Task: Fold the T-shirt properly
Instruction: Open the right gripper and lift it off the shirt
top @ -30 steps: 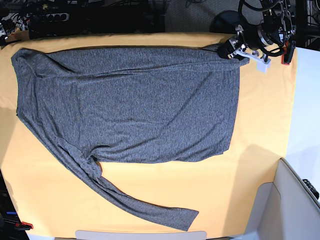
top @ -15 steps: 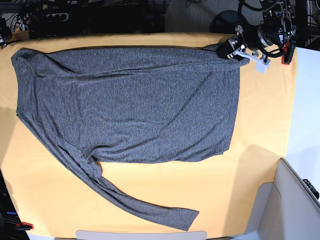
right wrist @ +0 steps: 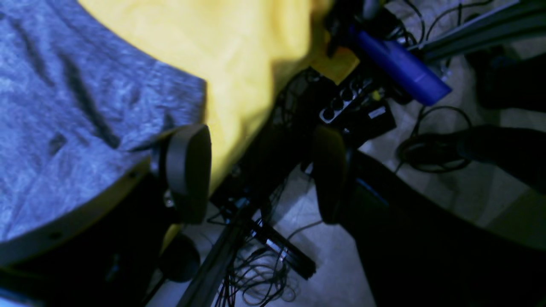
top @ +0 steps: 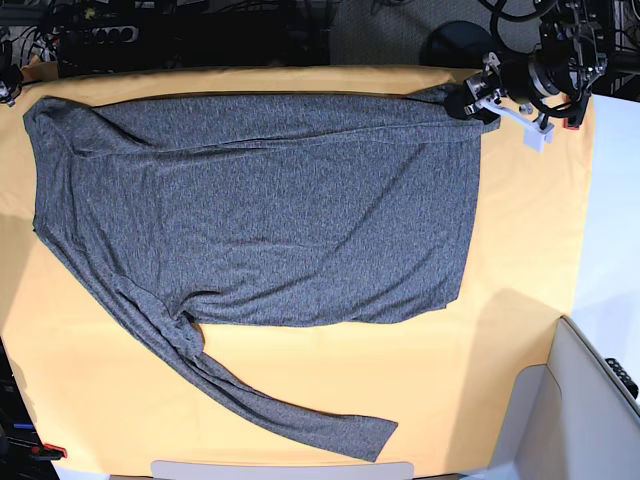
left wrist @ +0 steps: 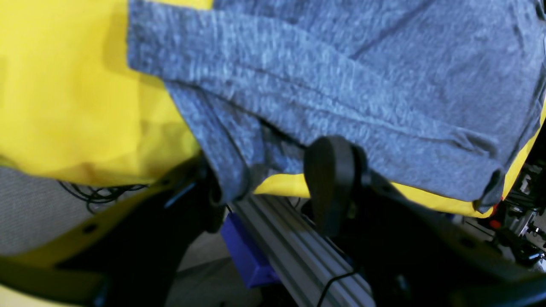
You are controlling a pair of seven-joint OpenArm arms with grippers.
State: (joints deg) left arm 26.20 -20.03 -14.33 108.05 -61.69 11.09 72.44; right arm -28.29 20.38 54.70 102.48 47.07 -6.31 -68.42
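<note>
While spread flat on the yellow table (top: 520,250), T-shirt (top: 260,210), corner between spread fingers of left tool (left wrist: 273,187); right tool (right wrist: 260,170) wide, empty, beside T-shirt.

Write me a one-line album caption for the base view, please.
A wrinkled heather-grey long-sleeved T-shirt lies spread on a yellow-orange table cloth, the left gripper at its far corner.
</note>
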